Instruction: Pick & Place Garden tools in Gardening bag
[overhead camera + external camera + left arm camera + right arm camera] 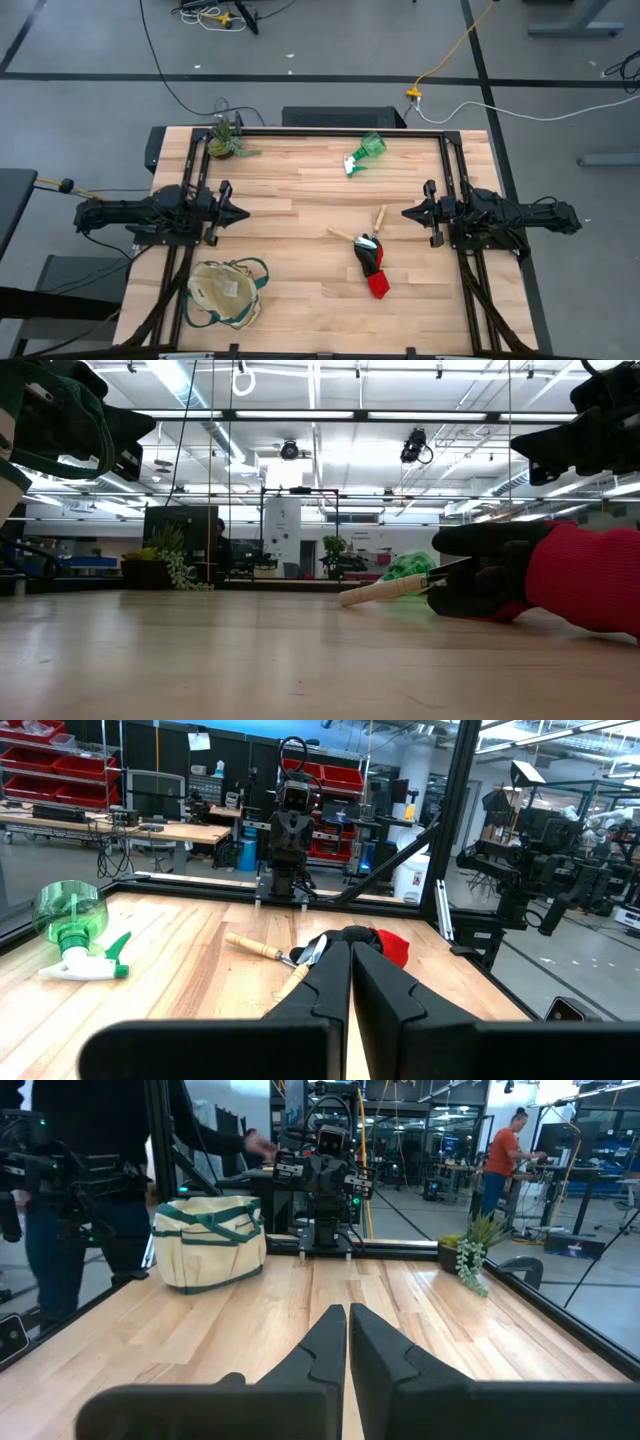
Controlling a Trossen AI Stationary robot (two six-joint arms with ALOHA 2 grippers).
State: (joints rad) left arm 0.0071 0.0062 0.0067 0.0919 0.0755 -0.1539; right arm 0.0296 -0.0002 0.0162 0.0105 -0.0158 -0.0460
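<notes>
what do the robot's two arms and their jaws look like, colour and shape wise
Both arms are matte black and chunky. The left arm and right arm each narrow to a pointed tip at the left gripper and right gripper. Up close, each gripper has two flat, tapering black fingers. No coloured markings show.

Straight ahead of your left claw the bench lies bare until the wooden-handled tools and the glove bundle, which sit just off that line toward the near edge. The same cluster lies closer to your right claw, just ahead and to its near-edge side. The gardening bag sits below the left claw near the front edge, while the green spray bottle and potted plant crowd only the far edge.
</notes>
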